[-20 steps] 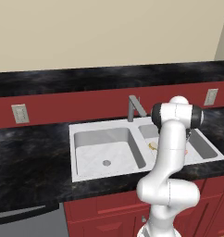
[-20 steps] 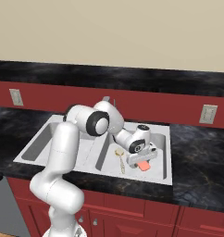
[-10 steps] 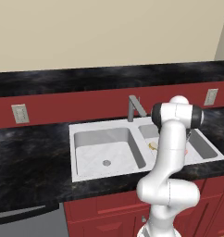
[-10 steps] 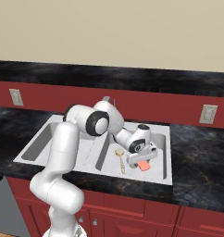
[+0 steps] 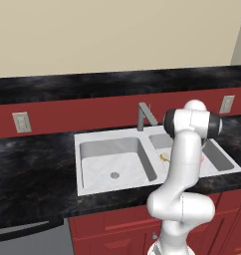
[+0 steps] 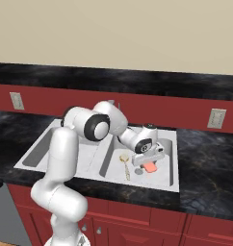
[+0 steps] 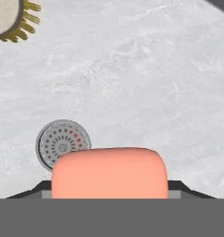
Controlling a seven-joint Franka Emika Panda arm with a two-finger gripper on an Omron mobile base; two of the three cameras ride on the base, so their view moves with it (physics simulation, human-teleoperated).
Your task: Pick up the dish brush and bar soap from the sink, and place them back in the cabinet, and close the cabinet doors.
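Observation:
In the hand view the salmon-orange bar soap lies crosswise between my gripper's dark fingertips, which press against its two ends. In the right base view my gripper hangs low in the right basin of the white sink, shut on the bar soap just above the basin floor. The pale-yellow dish brush lies on the basin floor to the soap's left; its bristled head is at the hand view's top left. The cabinet and its doors are in view.
A round drain sits in the basin floor just beyond the soap. The grey faucet stands behind the divider between the two basins. Black counter surrounds the sink, with red drawer fronts below.

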